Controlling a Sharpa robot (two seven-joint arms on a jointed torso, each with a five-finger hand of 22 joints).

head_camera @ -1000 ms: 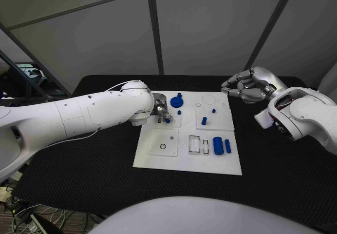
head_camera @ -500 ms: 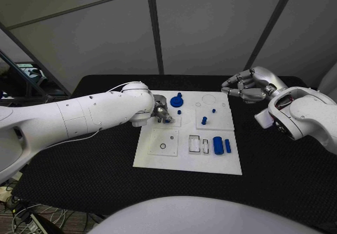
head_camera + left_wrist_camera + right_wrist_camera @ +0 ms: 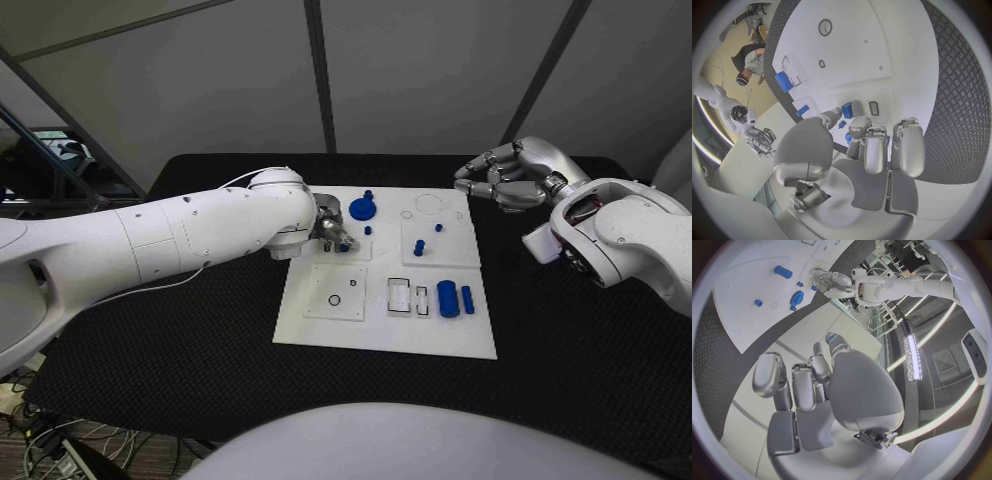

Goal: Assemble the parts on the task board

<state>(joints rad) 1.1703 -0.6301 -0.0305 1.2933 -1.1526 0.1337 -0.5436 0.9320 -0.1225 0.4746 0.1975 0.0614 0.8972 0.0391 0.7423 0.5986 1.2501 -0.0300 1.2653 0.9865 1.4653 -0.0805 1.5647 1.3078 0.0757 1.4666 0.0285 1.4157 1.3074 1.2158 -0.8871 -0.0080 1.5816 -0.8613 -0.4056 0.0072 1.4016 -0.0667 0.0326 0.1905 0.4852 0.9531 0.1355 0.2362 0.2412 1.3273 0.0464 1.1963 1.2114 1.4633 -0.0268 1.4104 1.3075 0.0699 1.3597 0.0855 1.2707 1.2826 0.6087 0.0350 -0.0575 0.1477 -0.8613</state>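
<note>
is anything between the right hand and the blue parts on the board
Nothing visible stands in the way. The right hand hovers off the far right corner of the task board, holding nothing, with bare plate between it and the nearest small blue pegs.

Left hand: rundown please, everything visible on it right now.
The left hand is silver and metallic-looking, on the end of a white arm coming in from the robot's left. It sits low over the far-left part of the white task board, fingers curled down toward the plate. In the left wrist view a small blue part shows between the fingertips, apparently pinched. Whether that part touches the board cannot be told.
</note>
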